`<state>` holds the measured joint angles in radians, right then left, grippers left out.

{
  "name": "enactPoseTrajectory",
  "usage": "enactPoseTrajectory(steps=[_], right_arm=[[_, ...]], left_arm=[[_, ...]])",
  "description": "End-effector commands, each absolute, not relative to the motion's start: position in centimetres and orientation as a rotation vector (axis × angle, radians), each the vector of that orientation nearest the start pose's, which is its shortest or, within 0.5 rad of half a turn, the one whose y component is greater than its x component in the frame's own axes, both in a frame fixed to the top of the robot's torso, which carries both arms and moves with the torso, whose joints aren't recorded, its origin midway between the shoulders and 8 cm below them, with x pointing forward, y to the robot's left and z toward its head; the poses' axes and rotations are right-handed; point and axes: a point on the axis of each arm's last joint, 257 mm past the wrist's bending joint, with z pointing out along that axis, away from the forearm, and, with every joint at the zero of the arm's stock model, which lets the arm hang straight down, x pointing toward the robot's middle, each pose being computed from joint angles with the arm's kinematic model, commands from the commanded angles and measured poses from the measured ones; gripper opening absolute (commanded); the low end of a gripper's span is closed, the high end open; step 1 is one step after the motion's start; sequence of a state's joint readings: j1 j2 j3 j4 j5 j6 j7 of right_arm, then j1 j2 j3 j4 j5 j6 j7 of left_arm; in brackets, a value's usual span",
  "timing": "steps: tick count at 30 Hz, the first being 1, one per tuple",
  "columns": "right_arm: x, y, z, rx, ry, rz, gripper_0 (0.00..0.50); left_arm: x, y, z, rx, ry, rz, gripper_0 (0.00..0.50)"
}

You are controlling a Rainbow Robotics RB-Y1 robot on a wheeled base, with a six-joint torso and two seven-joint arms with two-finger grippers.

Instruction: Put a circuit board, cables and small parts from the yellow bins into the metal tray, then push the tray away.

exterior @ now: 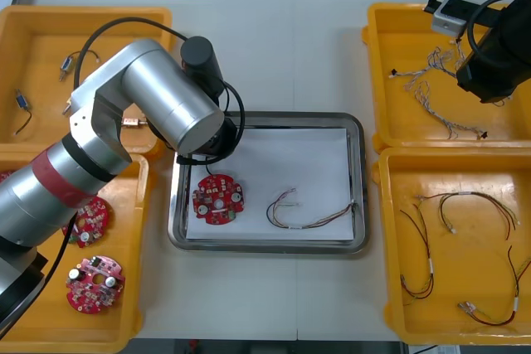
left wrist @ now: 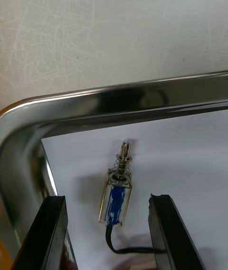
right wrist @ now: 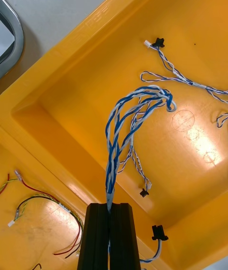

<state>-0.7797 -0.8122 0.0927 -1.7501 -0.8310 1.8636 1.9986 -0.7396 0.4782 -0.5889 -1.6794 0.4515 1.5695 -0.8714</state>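
The metal tray [exterior: 357, 134], white inside, holds a round red circuit board [exterior: 217, 199] and a thin cable [exterior: 311, 215]. My left arm [exterior: 158, 97] reaches over the tray's far left corner. In the left wrist view, the left gripper [left wrist: 107, 198] is open. A small metal part [left wrist: 118, 194] with a blue body lies on the white liner between the fingers, touching neither, just inside the tray rim [left wrist: 123, 101]. My right arm [exterior: 491, 60] hangs over the far right yellow bin [exterior: 390, 22]. The right gripper [right wrist: 109, 208] is shut on a twisted blue and white cable [right wrist: 135, 115], which is lifted above the bin floor.
More blue and white cables [exterior: 436, 101] lie in the far right bin. The near right bin [exterior: 390, 230] holds red, yellow and black cables [exterior: 465, 205]. Small metal parts [exterior: 21, 107] sit in the far left bin [exterior: 91, 18], and circuit boards [exterior: 91, 281] in the near left bin.
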Motion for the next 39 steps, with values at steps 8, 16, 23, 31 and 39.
enactPoseTrajectory(steps=[8, 16, 23, 31, 39], right_arm=[[50.2, -29.0, -7.5, -1.163, 2.361, -0.275, 0.000], [49.7, -27.7, -6.9, -1.206, 2.340, -0.201, 0.000], [49.0, -26.1, -6.8, -1.279, 2.299, -0.163, 0.000], [48.1, -24.2, -7.0, -1.376, 2.244, -0.190, 0.000], [47.5, -21.5, -7.8, -1.484, 2.161, -0.208, 0.000]], left_arm=[[51.0, 11.1, -15.0, 0.140, 2.566, -0.112, 0.500], [50.2, 13.2, -10.7, 0.097, 2.580, -0.193, 0.500], [49.7, 16.8, -9.3, 0.080, 2.603, -0.136, 0.500], [50.6, 19.2, -7.0, 0.088, 2.556, -0.144, 0.500], [51.1, 22.0, -5.7, 0.069, 2.522, -0.143, 0.500]])
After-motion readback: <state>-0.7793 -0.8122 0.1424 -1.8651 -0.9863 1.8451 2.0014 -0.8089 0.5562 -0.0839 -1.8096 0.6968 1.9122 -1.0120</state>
